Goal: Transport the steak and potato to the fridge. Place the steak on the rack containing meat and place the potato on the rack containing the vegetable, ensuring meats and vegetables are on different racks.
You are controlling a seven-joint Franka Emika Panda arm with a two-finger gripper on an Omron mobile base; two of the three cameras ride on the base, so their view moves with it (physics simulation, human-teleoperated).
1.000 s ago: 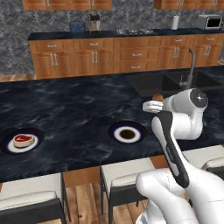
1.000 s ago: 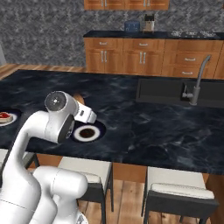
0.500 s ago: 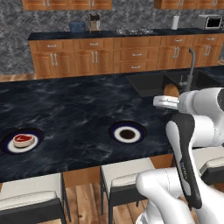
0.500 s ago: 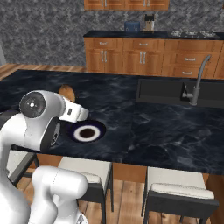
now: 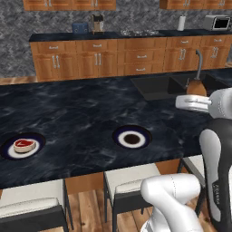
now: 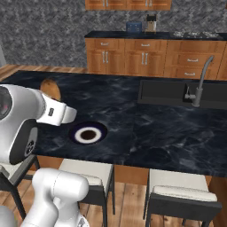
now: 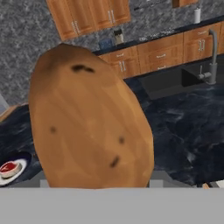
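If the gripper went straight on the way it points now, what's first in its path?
Nothing close, I think. Past the held potato, the hand view looks across the dark island counter toward the far wood cabinets; depth is unclear.

White arm raised high, elbow bent, gripper (image 5: 195, 89) level, closed around the potato (image 7: 87, 122)

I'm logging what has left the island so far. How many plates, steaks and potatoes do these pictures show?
Plates: 2, one under the steak, one bare
Steaks: 1
Potatoes: 1, held up at the gripper
Total: 4
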